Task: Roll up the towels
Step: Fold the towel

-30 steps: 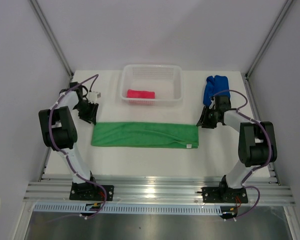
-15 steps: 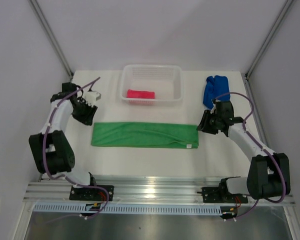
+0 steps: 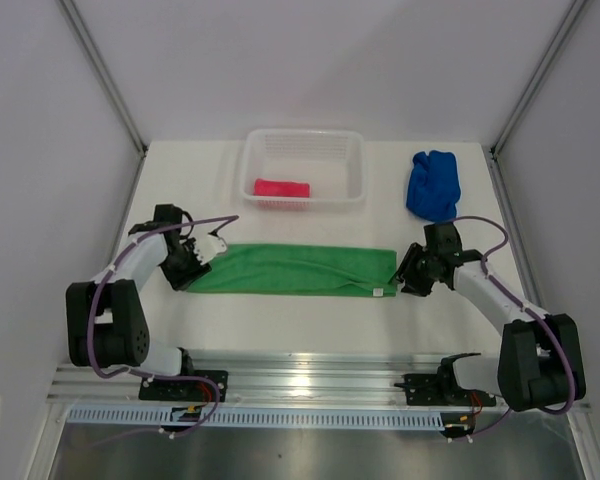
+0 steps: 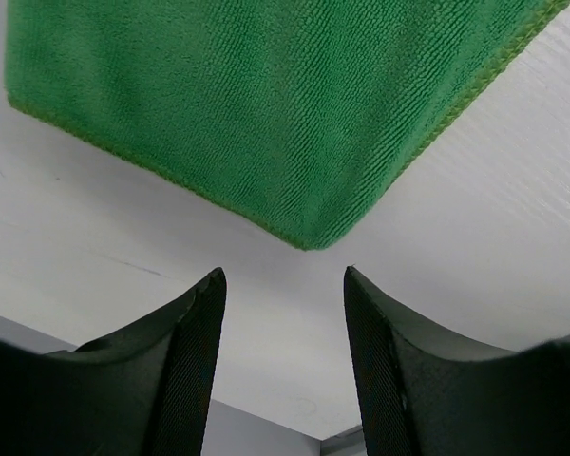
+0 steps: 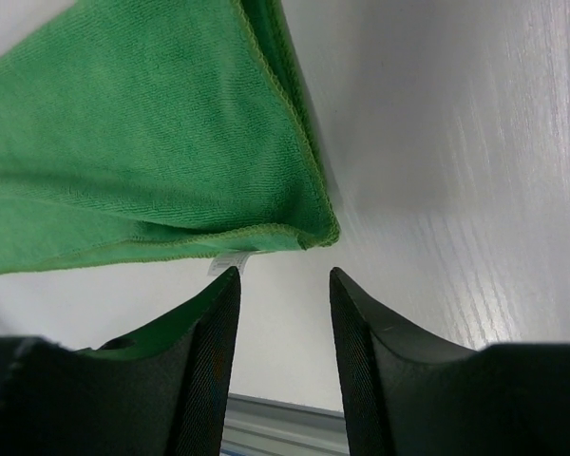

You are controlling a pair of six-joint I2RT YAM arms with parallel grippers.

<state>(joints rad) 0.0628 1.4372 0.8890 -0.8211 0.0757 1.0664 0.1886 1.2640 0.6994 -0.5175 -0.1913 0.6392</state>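
Opened wider since before, the left claw (image 3: 188, 264) and right claw (image 3: 411, 272) stood part open, empty, at the ends of the green towel (image 3: 292, 268), soft light cloth likely best pinched by its corners.

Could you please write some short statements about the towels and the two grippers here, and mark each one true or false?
1. The pink towel lies inside the white basket. True.
2. The blue towel is folded flat in front of the basket. False: it lies bunched up to the right of the basket.
3. The green towel lies flat as a long strip. True.
4. The left gripper is shut on the green towel's corner. False: it is open, and the corner lies just ahead of it.
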